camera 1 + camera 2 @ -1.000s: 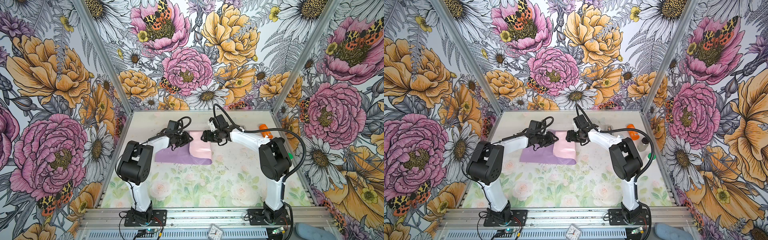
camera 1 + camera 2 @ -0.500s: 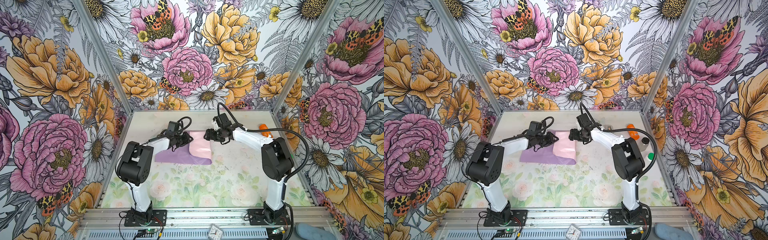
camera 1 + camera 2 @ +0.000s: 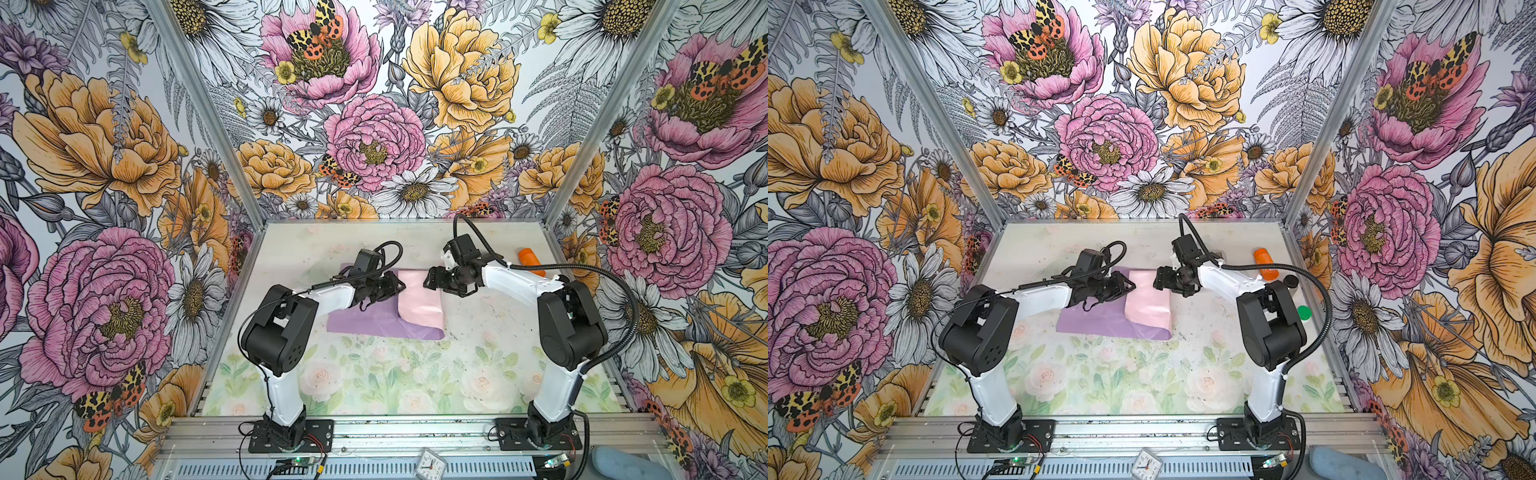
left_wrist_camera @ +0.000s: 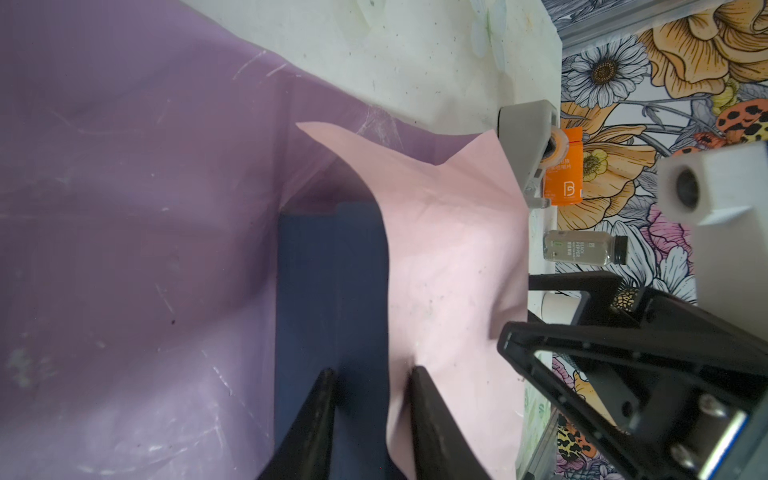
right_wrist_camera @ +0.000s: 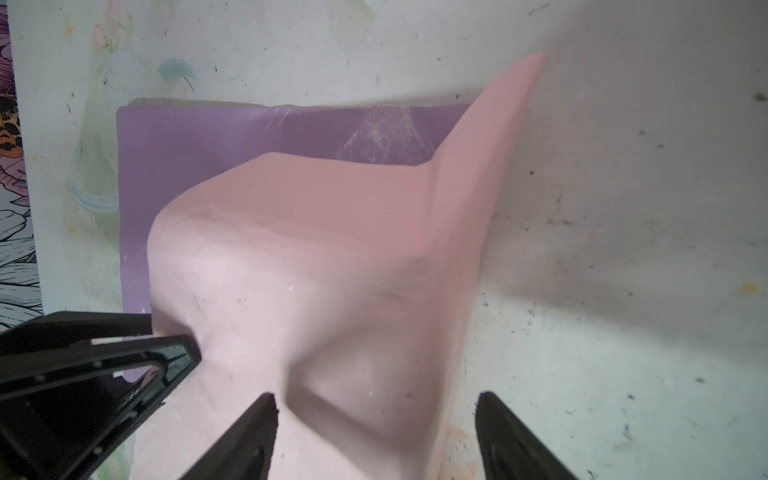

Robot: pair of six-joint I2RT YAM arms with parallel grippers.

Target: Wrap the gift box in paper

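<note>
Both top views: one paper [image 3: 365, 326] is laid mid-table, long axis 9-to-3 o'clock, pink flap [image 3: 419, 299] folded at 3. Left wrist: one gift box [image 4: 328, 291] is half-covered beneath the narrowly parted left gripper [image 4: 372, 370]. Right wrist: the right gripper [image 5: 376, 395] is spread wide over the flap.

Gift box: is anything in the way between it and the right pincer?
Yes. The paper, pink side up, is folded over the gift box on that side, so it lies between the box and the open right pincer. Only a blue strip shows, by the left pincer.
</note>
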